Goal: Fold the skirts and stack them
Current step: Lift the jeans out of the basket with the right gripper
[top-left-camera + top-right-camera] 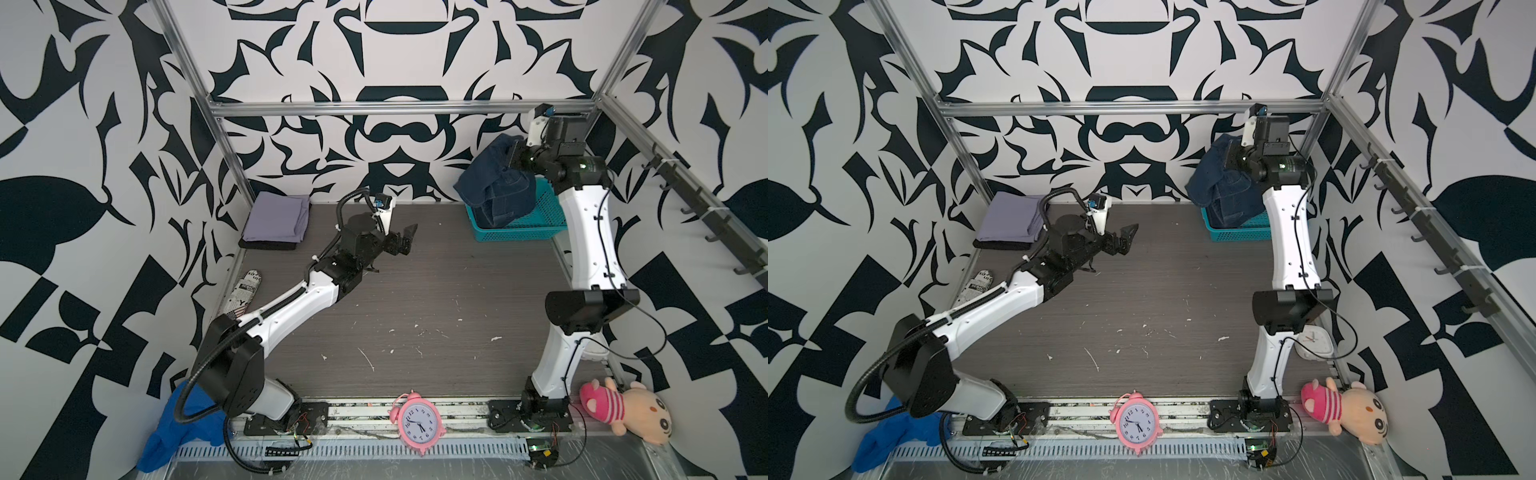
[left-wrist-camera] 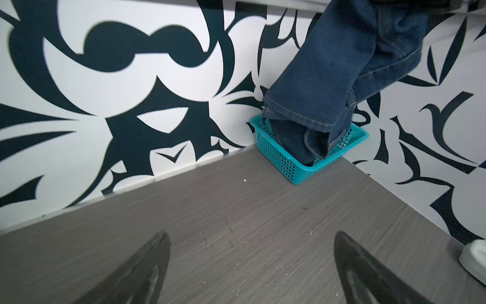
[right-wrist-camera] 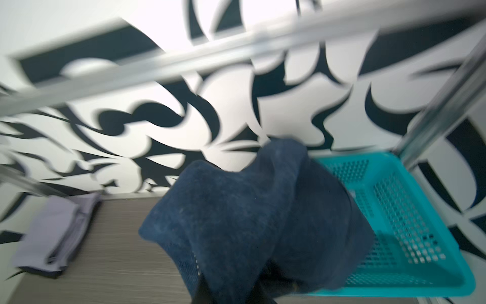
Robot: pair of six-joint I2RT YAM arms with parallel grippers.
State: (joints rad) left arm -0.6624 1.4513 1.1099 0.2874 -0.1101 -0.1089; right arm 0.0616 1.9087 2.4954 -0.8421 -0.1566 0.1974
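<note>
My right gripper (image 1: 512, 158) is clamped tight on the dark blue denim skirt (image 1: 494, 187). Its jaws are buried in a bunch of the cloth, high up near the frame's rear rail (image 1: 374, 109). The skirt hangs down from the grip, and its lower folds reach into the teal basket (image 1: 519, 235) directly beneath the gripper.

My left gripper (image 1: 406, 240) has its jaws spread wide and holds nothing. It hovers above the grey table (image 1: 415, 299), pointing toward the basket and well apart from it. Off to that gripper's left and a little behind it, the lavender-grey skirt (image 1: 276, 218) lies folded on top of the folded black skirt (image 1: 266, 246), whose edge shows underneath.
</note>
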